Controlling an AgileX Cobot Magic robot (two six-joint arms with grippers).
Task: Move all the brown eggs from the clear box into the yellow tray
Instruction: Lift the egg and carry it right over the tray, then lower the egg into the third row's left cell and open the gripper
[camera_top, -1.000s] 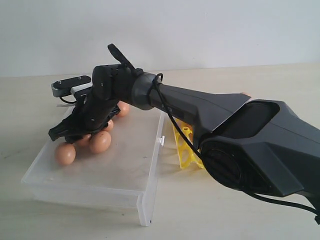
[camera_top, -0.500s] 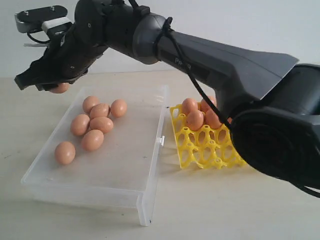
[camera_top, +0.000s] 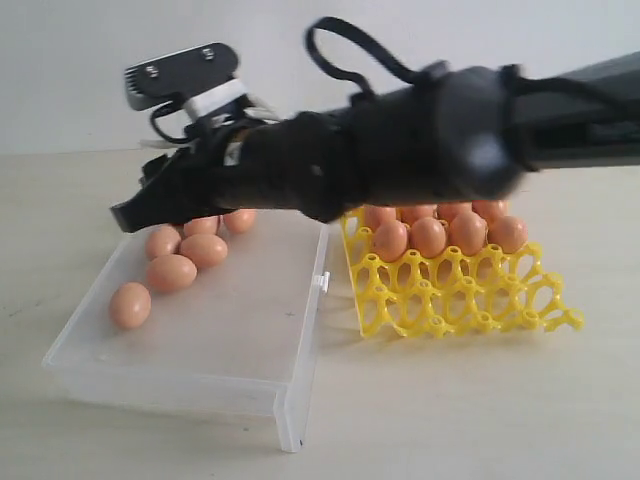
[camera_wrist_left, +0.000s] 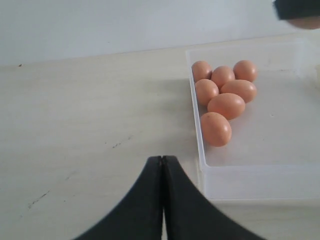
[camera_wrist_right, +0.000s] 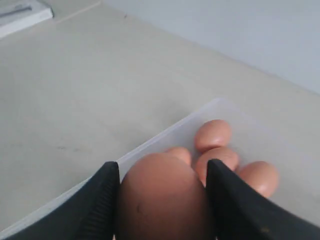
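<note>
The clear box (camera_top: 240, 330) lies at the left with several brown eggs (camera_top: 170, 272) bunched at its far end; they also show in the left wrist view as eggs (camera_wrist_left: 226, 105) in the box (camera_wrist_left: 260, 180). The yellow tray (camera_top: 470, 300) stands to its right, with eggs (camera_top: 428, 236) filling its back rows. My right gripper (camera_top: 150, 207) hovers over the box's far left end. In the right wrist view this gripper (camera_wrist_right: 162, 167) is shut on one brown egg (camera_wrist_right: 162, 200). My left gripper (camera_wrist_left: 162, 159) is shut and empty, over bare table beside the box.
The right arm (camera_top: 450, 150) stretches, blurred, across the scene above the tray's back rows. The box's white clasp (camera_top: 322, 282) faces the tray. The tray's front cups (camera_top: 480, 320) hold nothing. A flat white object (camera_wrist_right: 20, 15) lies far off on the table.
The right gripper rose out of the box with an egg, then swung rightward. The arm now spans the tray's back. The left gripper shows no earlier view.
</note>
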